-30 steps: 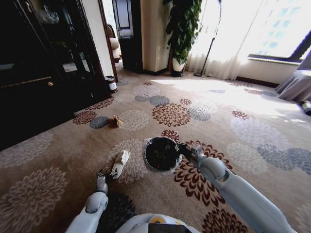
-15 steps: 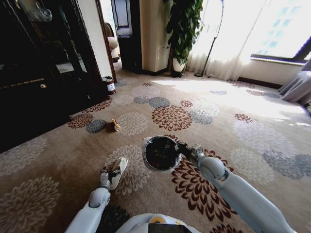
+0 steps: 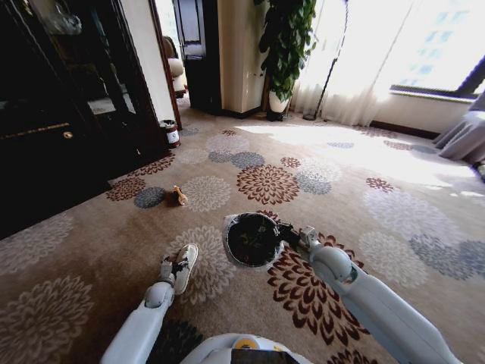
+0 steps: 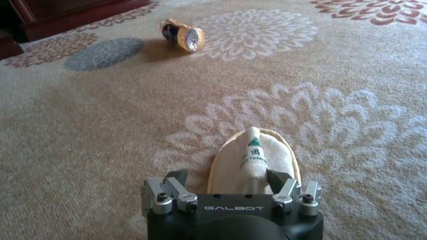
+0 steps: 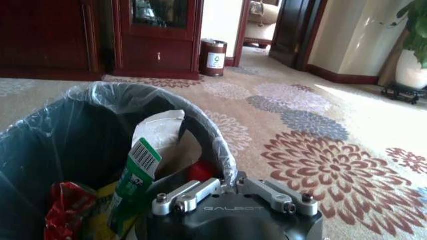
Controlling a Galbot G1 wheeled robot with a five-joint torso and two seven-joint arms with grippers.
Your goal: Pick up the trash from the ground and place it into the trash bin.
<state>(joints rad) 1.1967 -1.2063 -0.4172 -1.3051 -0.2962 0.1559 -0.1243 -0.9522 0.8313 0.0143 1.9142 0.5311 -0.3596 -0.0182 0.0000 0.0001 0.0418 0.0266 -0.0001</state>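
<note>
A flat beige-white slipper (image 3: 186,258) (image 4: 253,157), one piece of the trash, lies on the carpet. My left gripper (image 3: 171,268) (image 4: 230,181) is open, low over its near end, with one finger on each side. A small brown bottle-like item (image 3: 179,196) (image 4: 181,35) lies farther off on the carpet. My right gripper (image 3: 292,232) (image 5: 227,189) is shut on the rim of the trash bin (image 3: 252,240) (image 5: 100,130). The bin has a dark liner and holds a red wrapper (image 5: 63,207), a green-and-white packet and white paper.
A dark wooden cabinet (image 3: 61,121) runs along the left. A small banded can (image 3: 172,133) (image 5: 213,57) stands at its far corner. A potted plant (image 3: 284,45) and a floor lamp stand by the curtains. Flower-patterned carpet stretches out ahead and to the right.
The head camera has shifted a little. My left gripper has moved forward and now straddles the slipper's near end. The right arm still holds the bin in the same place.
</note>
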